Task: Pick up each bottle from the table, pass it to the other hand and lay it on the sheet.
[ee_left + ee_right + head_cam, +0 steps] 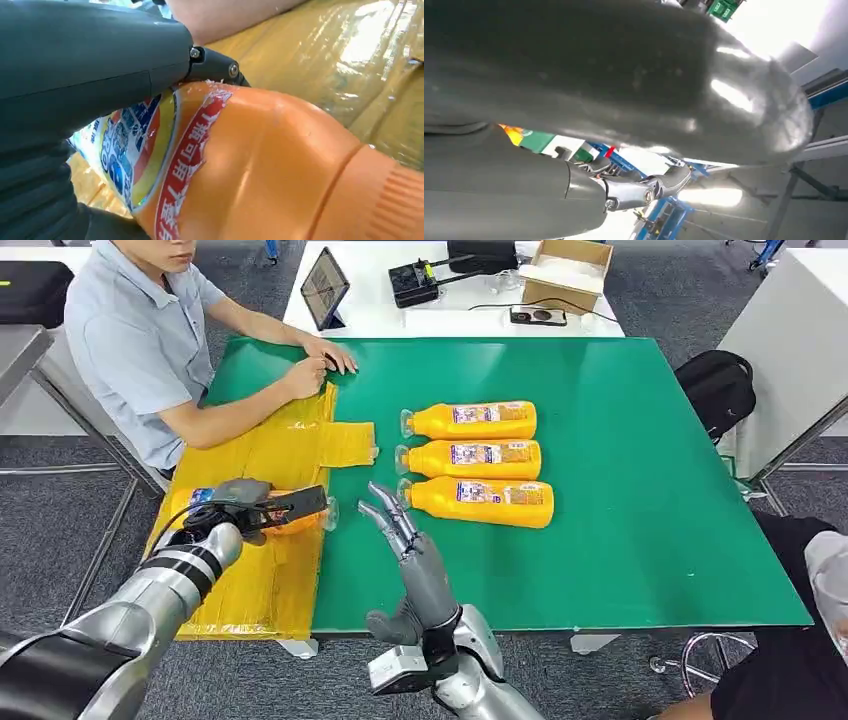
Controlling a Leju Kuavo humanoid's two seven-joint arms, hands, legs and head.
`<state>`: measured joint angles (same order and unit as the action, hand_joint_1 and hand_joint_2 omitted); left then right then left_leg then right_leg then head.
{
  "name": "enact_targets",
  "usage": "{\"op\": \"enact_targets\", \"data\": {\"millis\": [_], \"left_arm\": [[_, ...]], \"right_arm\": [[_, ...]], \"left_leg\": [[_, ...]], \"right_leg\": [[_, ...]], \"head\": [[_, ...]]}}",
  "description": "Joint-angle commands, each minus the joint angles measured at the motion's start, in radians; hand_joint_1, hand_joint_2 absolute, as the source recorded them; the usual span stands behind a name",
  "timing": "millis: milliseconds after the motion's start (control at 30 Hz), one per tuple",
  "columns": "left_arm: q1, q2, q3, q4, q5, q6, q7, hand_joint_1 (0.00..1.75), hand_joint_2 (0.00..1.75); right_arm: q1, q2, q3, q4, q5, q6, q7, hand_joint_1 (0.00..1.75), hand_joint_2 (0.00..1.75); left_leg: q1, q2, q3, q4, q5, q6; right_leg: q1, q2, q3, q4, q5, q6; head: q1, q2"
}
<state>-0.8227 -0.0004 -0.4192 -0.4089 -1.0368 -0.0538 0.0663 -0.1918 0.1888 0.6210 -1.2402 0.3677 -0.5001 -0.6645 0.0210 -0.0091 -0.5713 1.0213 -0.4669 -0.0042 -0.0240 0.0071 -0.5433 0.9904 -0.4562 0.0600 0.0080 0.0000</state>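
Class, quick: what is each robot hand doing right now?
Left hand: holding an orange bottle over the yellow sheet.
Right hand: open, holding nothing.

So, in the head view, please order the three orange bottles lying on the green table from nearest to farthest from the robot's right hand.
From the right hand:
1. Near bottle, just beside the fingertips, closest to the robot.
2. Middle bottle, in the centre of the row.
3. Far bottle, at the row's far end, toward the white table.

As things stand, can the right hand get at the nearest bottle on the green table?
Probably yes. The right hand is open, fingers up, just beside the cap end of the nearest bottle, with bare table between them. The left hand holds another bottle over the sheet.
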Motion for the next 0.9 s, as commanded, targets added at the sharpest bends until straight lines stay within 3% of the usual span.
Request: {"op": "enact_targets", "data": {"millis": [33, 500, 900], "left_arm": [[0.604, -0.156, 0.314, -1.102, 1.191, 0.158, -0.6, 0.0, 1.75], [0.626, -0.152, 0.315, -1.124, 1.199, 0.164, -0.603, 0.0, 1.75], [0.639, -0.15, 0.317, -1.136, 1.201, 0.164, -0.604, 0.0, 1.75]], "right_arm": [[0.18, -0.075, -0.076, -0.292, 0.194, -0.198, -0.034, 0.0, 1.75], [0.188, -0.073, -0.122, -0.277, 0.24, -0.198, -0.034, 0.0, 1.75], [0.182, -0.087, -0.124, -0.279, 0.225, -0.198, -0.034, 0.0, 1.75]], "left_leg": [[0.0, 0.0, 0.0, -0.001, 0.001, 0.001], [0.0, 0.004, 0.002, -0.001, 0.001, 0.001], [0.0, -0.001, -0.001, 0.001, 0.0, 0.001]], "right_leg": [[0.001, -0.001, 0.001, -0.001, 0.001, -0.002], [0.001, 0.002, 0.001, -0.001, 0.002, -0.003], [0.0, -0.002, -0.001, 0.001, -0.001, -0.002]], "head": [[0.0, 0.0], [0.0, 0.0], [0.0, 0.0]]}}
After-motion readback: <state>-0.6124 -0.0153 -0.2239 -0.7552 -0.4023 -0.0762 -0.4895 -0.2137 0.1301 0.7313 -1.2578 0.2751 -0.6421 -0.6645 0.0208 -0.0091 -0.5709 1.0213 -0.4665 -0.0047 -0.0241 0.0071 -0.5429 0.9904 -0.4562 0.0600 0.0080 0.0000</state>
